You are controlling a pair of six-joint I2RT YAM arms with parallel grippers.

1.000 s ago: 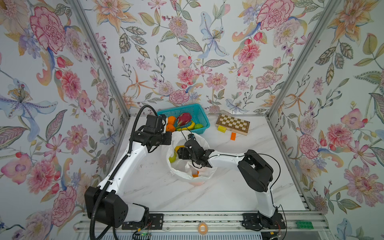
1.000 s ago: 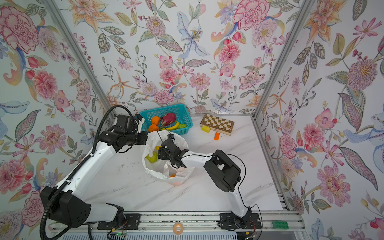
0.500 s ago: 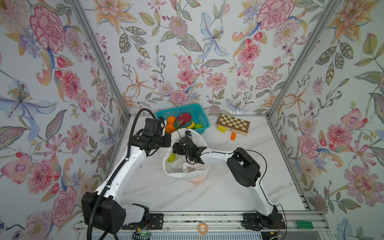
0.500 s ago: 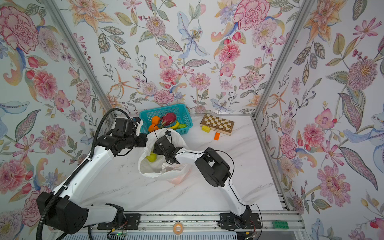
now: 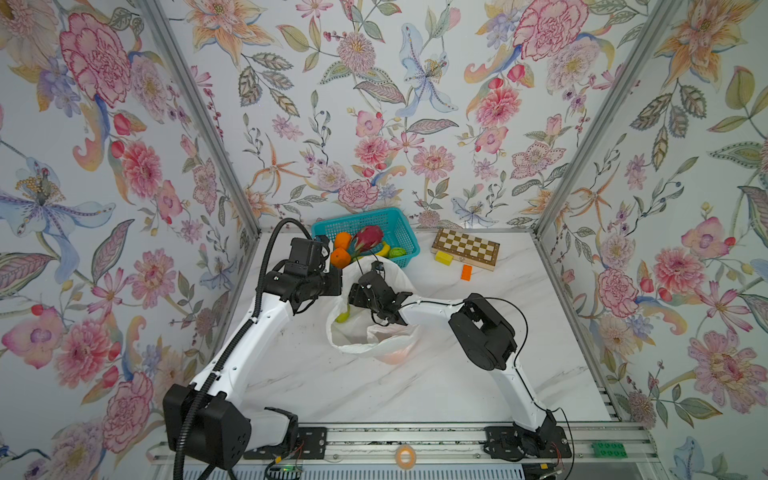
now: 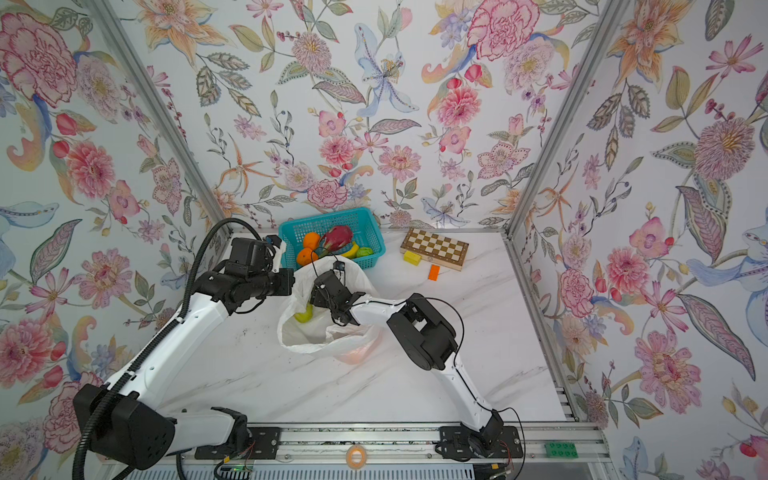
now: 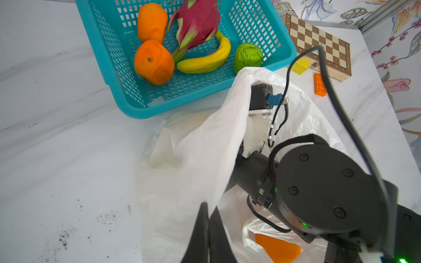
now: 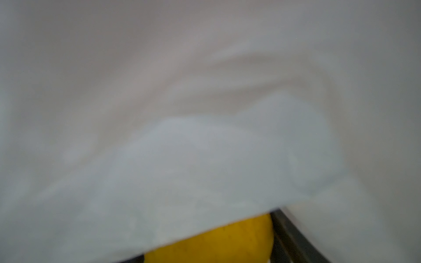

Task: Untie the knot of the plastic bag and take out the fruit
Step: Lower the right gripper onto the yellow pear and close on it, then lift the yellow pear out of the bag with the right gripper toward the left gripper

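L gripper (image 7: 208,213): fingers pinched tight on bag (image 7: 193,159) rim, that side lifted, mouth gaping. R gripper (image 6: 314,300) is down inside the bag. Its wrist view is mostly blurred film, w/ one dark finger (image 8: 293,236) right beside a yellow fruit (image 8: 209,243). Can't tell if it's gripped or just flanked.

Bag sits mid-table, just in front of basket (image 7: 109,75).
- In bag: the yellow fruit, plus an orange fruit (image 7: 276,249) seen thru the film.
- In basket: orange (image 7: 151,20), 2nd orange (image 7: 153,61), dragon fruit (image 7: 196,22), banana (image 7: 205,61), green fruit (image 7: 248,57).

On table right of basket: chessboard (image 5: 465,248), yellow block (image 5: 443,257), orange brick (image 5: 466,272).
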